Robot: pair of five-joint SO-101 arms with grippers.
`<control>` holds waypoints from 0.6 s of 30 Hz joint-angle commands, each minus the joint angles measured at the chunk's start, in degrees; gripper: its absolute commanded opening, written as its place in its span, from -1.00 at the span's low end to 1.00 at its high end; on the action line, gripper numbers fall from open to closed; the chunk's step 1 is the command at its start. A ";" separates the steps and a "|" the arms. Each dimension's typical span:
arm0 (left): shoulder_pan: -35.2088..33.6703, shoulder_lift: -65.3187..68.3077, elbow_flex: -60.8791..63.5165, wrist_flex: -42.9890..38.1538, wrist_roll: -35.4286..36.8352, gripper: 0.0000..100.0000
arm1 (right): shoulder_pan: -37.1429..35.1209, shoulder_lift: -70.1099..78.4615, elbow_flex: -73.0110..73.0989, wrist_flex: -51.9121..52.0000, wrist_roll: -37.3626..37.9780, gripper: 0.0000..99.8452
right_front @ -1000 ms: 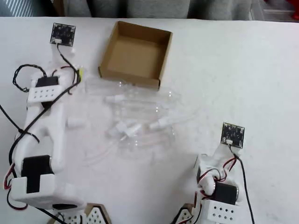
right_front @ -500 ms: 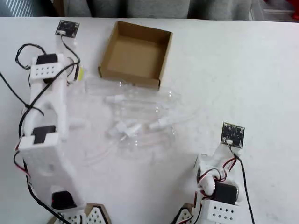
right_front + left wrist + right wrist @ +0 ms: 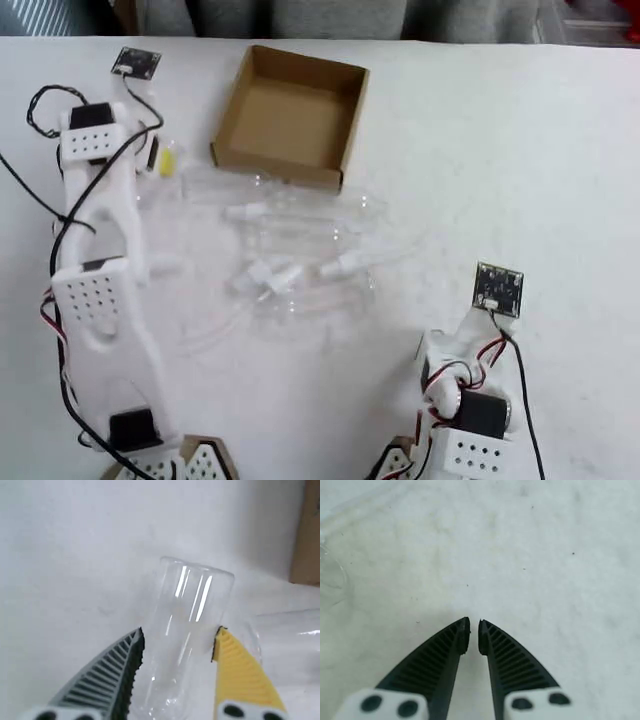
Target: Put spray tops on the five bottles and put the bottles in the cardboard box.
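Observation:
Several clear bottles lie on their sides in the middle of the white table, with white spray tops loose among them. The open cardboard box stands just behind them. My left arm is stretched out along the table's left side. Its gripper stands open around the end of the leftmost clear bottle, the grey finger on one side and the yellow finger on the other. My right gripper is shut over bare table, holding nothing.
The right arm sits folded at the near right edge. A small circuit board lies beside it and another at the far left. A corner of the box lies close to the left gripper. A bottle's edge shows near the right gripper.
My left arm has stretched out away from the front edge, carrying its gripper toward the far left, up to the leftmost bottle. The right arm has kept still.

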 commanded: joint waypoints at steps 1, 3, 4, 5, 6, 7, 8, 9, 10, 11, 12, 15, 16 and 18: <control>-0.13 3.56 -3.87 4.92 -0.09 -0.53 | 0.40 -0.66 0.53 0.40 0.00 -0.97; 0.04 3.74 -5.27 7.12 -0.09 -0.53 | 0.40 -0.66 0.53 0.40 0.00 -0.97; 0.13 3.74 -5.80 8.26 -0.09 -0.53 | 0.40 -0.66 0.53 0.40 0.00 -0.97; 0.13 3.47 -6.42 9.32 -0.09 -0.53 | 0.40 -0.66 0.53 0.40 0.00 -0.97; 0.04 3.30 -7.03 10.37 0.00 -0.54 | 0.40 -0.66 0.53 0.40 0.00 -0.97; -0.04 3.21 -7.82 11.43 0.00 -0.54 | 0.40 -0.66 0.53 0.40 0.00 -0.97; -0.13 3.21 -8.79 12.92 -0.26 -0.54 | 0.40 -0.66 0.53 0.40 0.00 -0.97; -0.22 3.12 -10.37 14.77 -0.44 -0.54 | 0.40 -0.66 0.53 0.40 0.00 -0.97; -0.22 3.12 -12.22 16.88 -0.53 -0.54 | 0.40 -0.66 0.53 0.40 0.00 -0.97; -0.31 3.21 -14.15 18.99 -0.53 -0.54 | 0.40 -0.66 0.53 0.40 0.00 -0.97; -0.31 3.21 -15.65 20.92 -0.53 -0.54 | 0.40 -0.66 0.53 0.40 0.00 -0.97; 0.13 3.38 -18.99 25.05 0.00 -0.54 | 0.40 -0.66 0.53 0.40 0.00 -0.97; 0.13 3.30 -19.52 25.58 0.88 -0.54 | 0.40 -0.66 0.53 0.40 0.00 -0.97; -0.31 3.12 -21.27 25.93 3.34 -0.53 | 0.40 -0.66 0.53 0.40 0.00 -0.97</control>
